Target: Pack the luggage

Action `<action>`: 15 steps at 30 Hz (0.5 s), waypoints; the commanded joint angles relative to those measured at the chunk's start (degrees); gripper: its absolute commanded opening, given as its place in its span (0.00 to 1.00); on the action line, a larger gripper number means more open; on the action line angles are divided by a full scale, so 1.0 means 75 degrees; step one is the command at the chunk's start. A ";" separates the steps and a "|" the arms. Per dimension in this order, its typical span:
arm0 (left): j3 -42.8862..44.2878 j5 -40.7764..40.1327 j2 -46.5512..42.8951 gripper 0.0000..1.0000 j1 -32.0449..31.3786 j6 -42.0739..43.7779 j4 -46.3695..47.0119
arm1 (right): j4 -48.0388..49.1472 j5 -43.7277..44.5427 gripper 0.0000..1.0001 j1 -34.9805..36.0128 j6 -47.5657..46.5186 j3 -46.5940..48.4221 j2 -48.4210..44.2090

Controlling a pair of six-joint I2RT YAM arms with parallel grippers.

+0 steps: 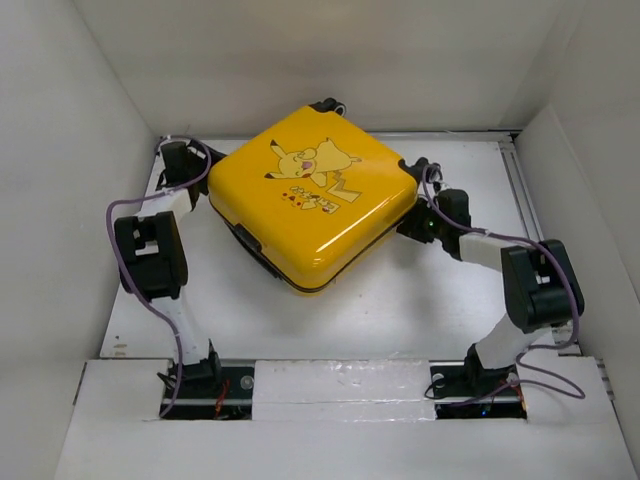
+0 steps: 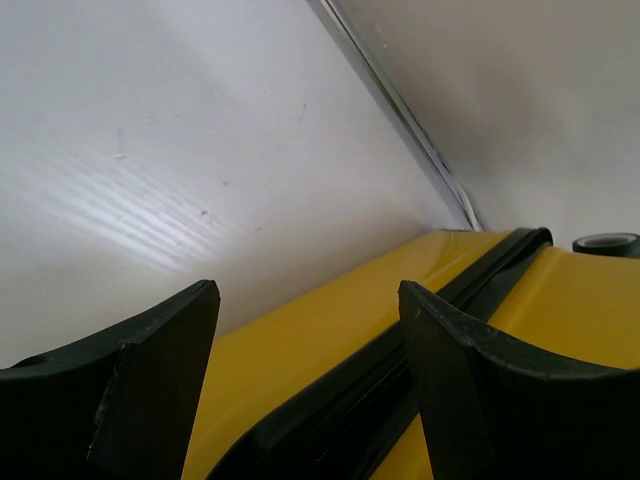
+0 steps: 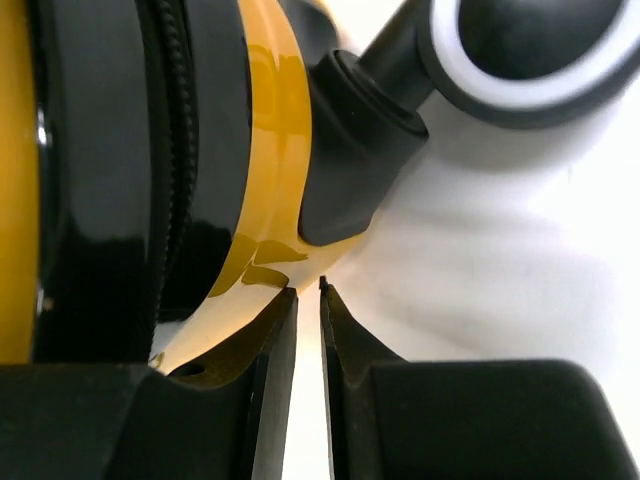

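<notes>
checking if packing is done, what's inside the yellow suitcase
Cannot be seen: the luggage lies shut, printed shell up, the black zipper trim joining both halves. Nothing sticks out along the visible edges, and the contents are covered.
</notes>
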 commanded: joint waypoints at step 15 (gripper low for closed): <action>-0.5463 -0.2183 -0.5960 0.76 0.0091 -0.1341 0.2050 | 0.0213 -0.0965 0.26 -0.0113 -0.0375 0.2822 0.1072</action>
